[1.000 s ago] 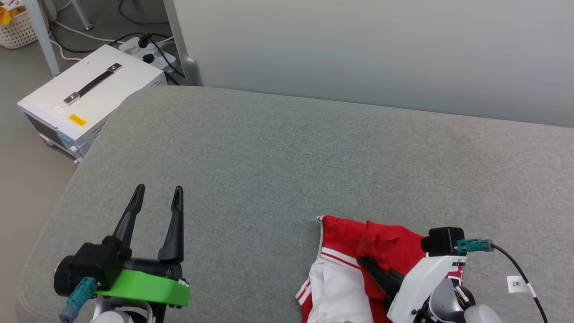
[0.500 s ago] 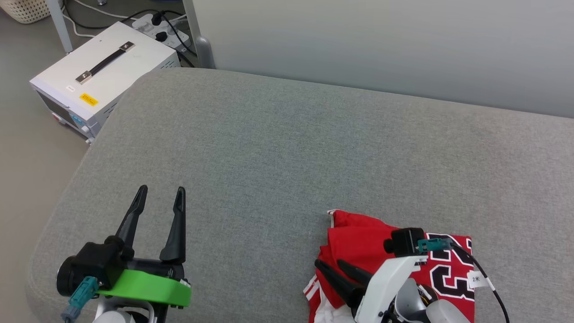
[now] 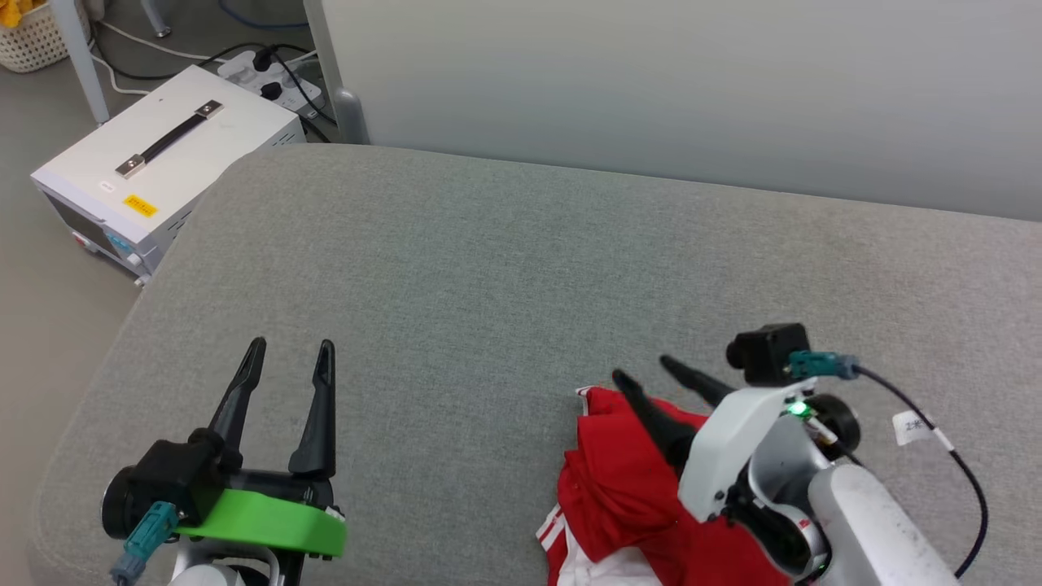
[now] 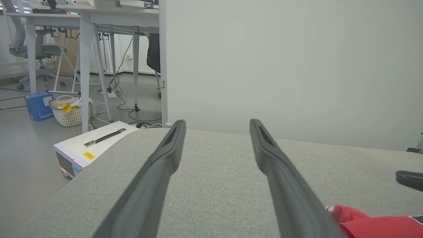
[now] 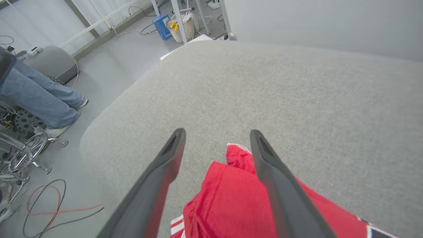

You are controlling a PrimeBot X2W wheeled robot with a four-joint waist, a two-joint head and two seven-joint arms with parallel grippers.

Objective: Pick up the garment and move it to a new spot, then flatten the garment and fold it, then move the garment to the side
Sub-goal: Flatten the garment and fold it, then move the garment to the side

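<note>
Nearest to us, at the front edge of the grey cushion point(image 3: 505, 268) and on our right side, the garment point(image 3: 627, 480) lies bunched in a red heap. A white striped sleeve point(image 3: 586, 568) is tucked at its near left. Part of it runs off the bottom of the head view, so we cannot give its full outline. From what shows, we judge that its long axis runs near to far. Its white-trimmed corner point(image 3: 584, 396) points away from us and a little left.

The right pincer point(image 3: 643, 369) hangs over that far end, its fingers point(image 5: 274, 185) spread wide with nothing gripped between them. The cloth lies below and between them, and we cannot tell whether they touch it. They point roughly along the same near-to-far line, out over the corner. The coming move, in our judgement, is a swing away to the right by the right arm, which is much the nearer.

The left pincer point(image 3: 291, 343) stands well apart to the left, equally wide and empty above bare cushion, with the garment off to its right. Beyond both, open cushion stretches to the pale wall point(image 3: 692, 81).
</note>
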